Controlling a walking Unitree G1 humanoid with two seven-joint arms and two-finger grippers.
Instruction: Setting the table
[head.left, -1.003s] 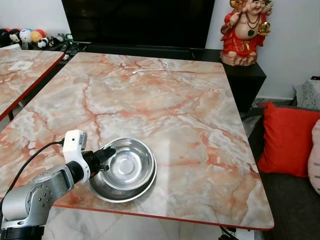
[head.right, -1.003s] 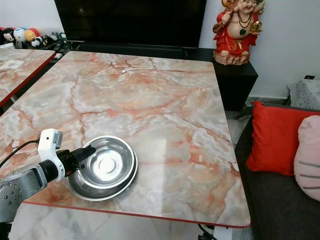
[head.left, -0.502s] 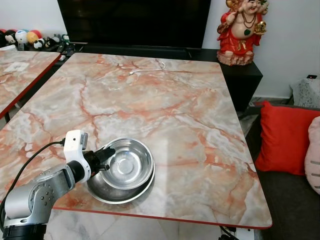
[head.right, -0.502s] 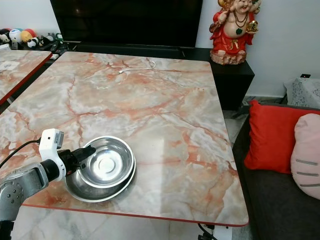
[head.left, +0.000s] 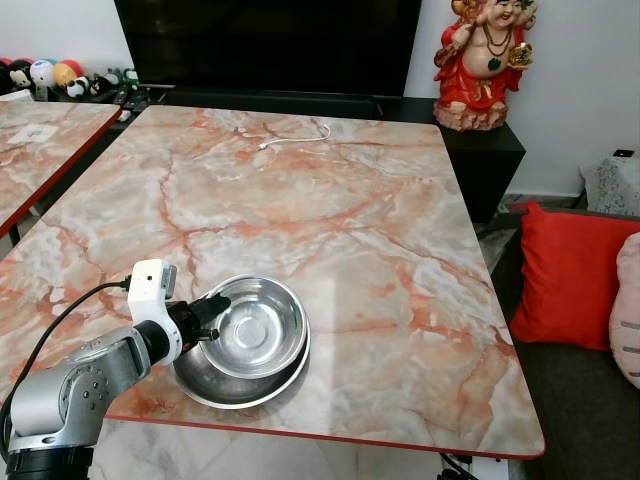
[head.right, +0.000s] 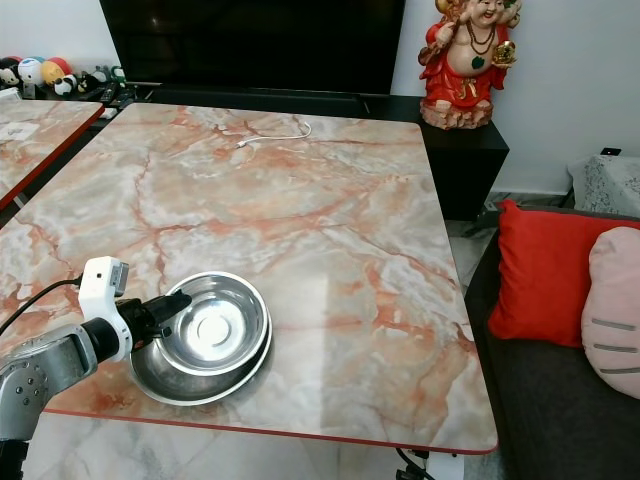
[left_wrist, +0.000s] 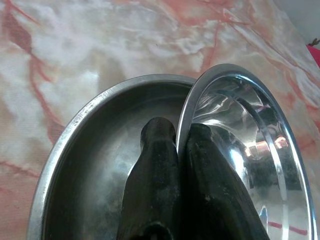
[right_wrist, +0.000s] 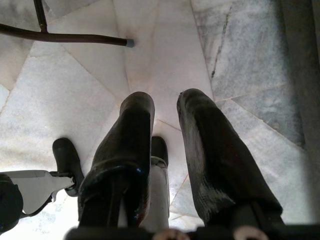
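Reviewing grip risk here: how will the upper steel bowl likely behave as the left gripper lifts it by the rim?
The upper steel bowl looks thin, so probably light and rigid. Its polished rim may slip between the left gripper fingers, which pinch one edge only, so it could swing or tilt. It may scrape the lower bowl.

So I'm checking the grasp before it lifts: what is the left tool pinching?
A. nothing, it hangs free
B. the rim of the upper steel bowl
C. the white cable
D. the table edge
B: the left tool has one finger on each side of the upper steel bowl rim, which is held tilted over the lower bowl.
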